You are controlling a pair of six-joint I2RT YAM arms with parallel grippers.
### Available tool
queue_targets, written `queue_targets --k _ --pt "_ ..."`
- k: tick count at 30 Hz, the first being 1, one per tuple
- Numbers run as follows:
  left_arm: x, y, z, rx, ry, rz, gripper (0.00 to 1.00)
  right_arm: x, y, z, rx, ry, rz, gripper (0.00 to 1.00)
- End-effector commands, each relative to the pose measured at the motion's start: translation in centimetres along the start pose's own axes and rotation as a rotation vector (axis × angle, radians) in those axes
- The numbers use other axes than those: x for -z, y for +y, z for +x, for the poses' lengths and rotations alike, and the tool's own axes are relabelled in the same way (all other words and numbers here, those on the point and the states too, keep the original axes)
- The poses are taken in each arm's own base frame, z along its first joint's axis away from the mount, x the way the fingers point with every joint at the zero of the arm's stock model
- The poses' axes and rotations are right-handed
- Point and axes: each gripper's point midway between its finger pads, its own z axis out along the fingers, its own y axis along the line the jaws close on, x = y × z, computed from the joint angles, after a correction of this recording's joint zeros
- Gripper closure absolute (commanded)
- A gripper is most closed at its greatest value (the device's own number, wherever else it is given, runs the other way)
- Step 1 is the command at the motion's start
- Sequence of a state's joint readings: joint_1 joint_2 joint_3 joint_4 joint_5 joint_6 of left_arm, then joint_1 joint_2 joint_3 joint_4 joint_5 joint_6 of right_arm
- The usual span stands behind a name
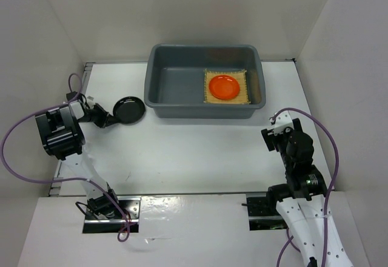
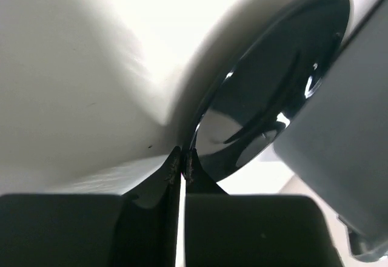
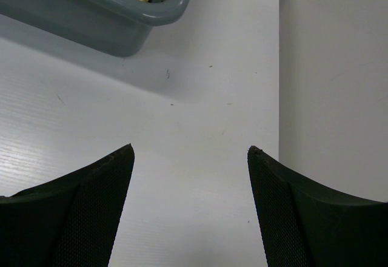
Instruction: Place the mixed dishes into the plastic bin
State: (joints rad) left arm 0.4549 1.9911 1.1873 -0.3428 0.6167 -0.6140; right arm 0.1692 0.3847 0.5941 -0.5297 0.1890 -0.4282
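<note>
The dark grey plastic bin (image 1: 176, 85) stands at the back middle of the table. The tan woven mat (image 1: 242, 91) lies in its right half with the orange plate (image 1: 224, 86) on top. The black plate (image 1: 130, 109) is left of the bin, and my left gripper (image 1: 111, 119) is shut on its rim. In the left wrist view the plate (image 2: 273, 91) is tilted, its edge pinched between my fingertips (image 2: 183, 161), with the bin's wall (image 2: 339, 133) at the right. My right gripper (image 3: 190, 152) is open and empty over bare table at the right. No glass cup shows.
White walls enclose the table on the left, back and right. In the right wrist view the bin's corner (image 3: 151, 12) is at the top left and the right wall (image 3: 333, 85) is close beside the gripper.
</note>
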Motion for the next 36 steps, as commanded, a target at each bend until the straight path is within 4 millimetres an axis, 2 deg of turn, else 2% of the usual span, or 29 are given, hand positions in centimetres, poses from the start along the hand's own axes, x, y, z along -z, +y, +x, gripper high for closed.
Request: queue_targets --k 1,4,9,10,12,13,14,17,18,20,21,22,23,24,26,27,29,30,31,32,33,34,35,36 --pt "0.0 0.3 -0.3 -0.004 -0.037 -0.022 1.00 -0.5 -0.4 -0.5 -0.005 -0.020 0.027 0.20" --pt "2.2 -1.5 -2.4 0.003 -0.125 -0.029 1.00 -0.5 -0.3 -0.5 -0.014 -0.020 0.027 0.20" --pt "9.4 -6.4 -5.5 0.090 -0.374 -0.037 1.00 -0.5 -0.3 -0.5 -0.014 -0.020 0.027 0.20" --pt "11.7 -8.7 -5.7 0.079 -0.436 0.020 1.00 -0.5 -0.3 -0.5 -0.014 -0.020 0.027 0.20" --pt "14.2 -11.6 -6.2 0.134 -0.510 0.117 1.00 -0.3 -0.4 -0.7 -0.016 -0.028 0.030 0.20" --pt "15.8 -13.8 -5.8 0.121 -0.540 0.171 1.00 -0.3 -0.4 -0.7 -0.016 -0.028 0.030 0.20" --pt "16.7 -16.6 -5.6 0.120 -0.552 0.243 1.00 -0.3 -0.4 -0.7 -0.016 -0.028 0.030 0.20" --pt "18.4 -21.8 -4.8 0.069 -0.554 0.376 1.00 -0.2 -0.6 -1.0 -0.020 -0.045 0.037 0.20" --pt "18.8 -24.8 -3.8 0.034 -0.527 0.435 1.00 -0.1 -0.7 -1.1 -0.022 -0.053 0.040 0.20" --pt "17.9 -27.5 -2.7 -0.001 -0.469 0.472 1.00 -0.1 -0.7 -1.1 -0.022 -0.053 0.040 0.20" --pt "17.0 -29.5 -1.1 -0.025 -0.425 0.494 1.00 0.1 -0.8 -1.3 -0.024 -0.062 0.044 0.20" --pt "15.7 -30.5 -0.5 -0.047 -0.385 0.505 1.00 0.1 -0.8 -1.3 -0.024 -0.062 0.044 0.20" --pt "16.1 -32.7 0.3 -0.085 -0.377 0.539 1.00 0.1 -0.8 -1.3 -0.024 -0.062 0.044 0.20" --pt "14.8 -34.4 2.7 -0.118 -0.320 0.548 1.00 0.2 -0.6 -1.5 -0.023 -0.074 0.039 0.20" --pt "12.2 -35.9 4.4 -0.150 -0.263 0.533 1.00 0.2 -0.6 -1.5 -0.023 -0.074 0.039 0.20" --pt "10.8 -37.9 6.3 -0.184 -0.220 0.544 1.00 0.4 -0.7 -1.6 -0.025 -0.082 0.043 0.20" --pt "9.0 -39.4 8.6 -0.230 -0.166 0.534 1.00 0.4 -0.9 -1.7 -0.036 -0.087 0.054 0.20" --pt "6.4 -39.5 9.2 -0.237 -0.138 0.499 1.00 0.2 -0.8 -1.4 -0.035 -0.079 0.051 0.20" --pt "6.7 -41.7 11.7 -0.299 -0.105 0.519 1.00 0.4 -0.8 -1.5 -0.036 -0.087 0.054 0.20" --pt "5.9 -42.4 12.6 -0.319 -0.091 0.509 1.00 0.4 -0.8 -1.5 -0.036 -0.087 0.054 0.20" --pt "2.8 -42.1 13.1 -0.325 -0.060 0.463 1.00 0.4 -1.0 -1.5 -0.037 -0.084 0.062 0.20" --pt "1.5 -42.2 15.4 -0.344 -0.009 0.431 1.00 0.4 -1.0 -1.5 -0.037 -0.084 0.063 0.20" --pt "3.1 -44.9 16.2 -0.388 -0.021 0.492 1.00 0.6 -0.9 -1.7 -0.037 -0.096 0.058 0.20" --pt "-0.5 -44.2 16.7 -0.390 0.016 0.444 1.00 0.6 -0.9 -1.7 -0.037 -0.096 0.058 0.20"
